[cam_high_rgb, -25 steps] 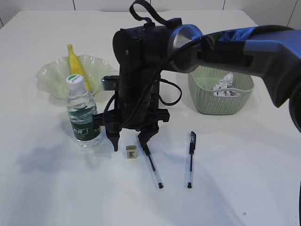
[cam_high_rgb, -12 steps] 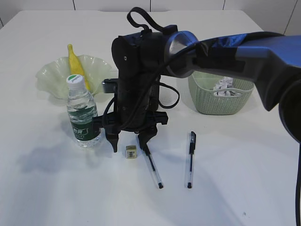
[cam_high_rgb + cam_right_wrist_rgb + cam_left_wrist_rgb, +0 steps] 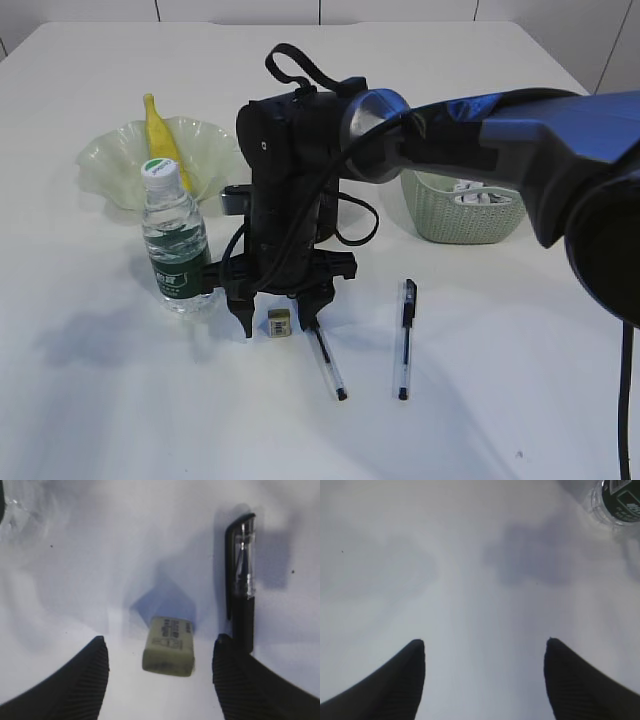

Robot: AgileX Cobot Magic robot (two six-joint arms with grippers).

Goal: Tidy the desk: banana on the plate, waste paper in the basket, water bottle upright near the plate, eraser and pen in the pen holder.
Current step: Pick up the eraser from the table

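Currently, in the exterior view, the right gripper (image 3: 277, 322) is straddling the eraser (image 3: 279, 322) beside the upright water bottle (image 3: 176, 240). In the right wrist view, its spread fingers (image 3: 82, 680) are flanking it, gripping nothing. In the left wrist view, the left gripper (image 3: 482, 650) is hanging wide apart, empty, above the desk (image 3: 445, 570).

- Banana (image 3: 160, 134) on plate (image 3: 105, 165), rear left.
- Water bottle (image 3: 177, 240) upright before plate.
- Eraser (image 3: 279, 323) between bottle and two pens (image 3: 404, 338).
- Waste paper (image 3: 480, 190) in basket (image 3: 470, 218), rear right.

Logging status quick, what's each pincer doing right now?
Left pincer: open, empty, over bare desk.
Right pincer: open, straddling the eraser, not gripping.
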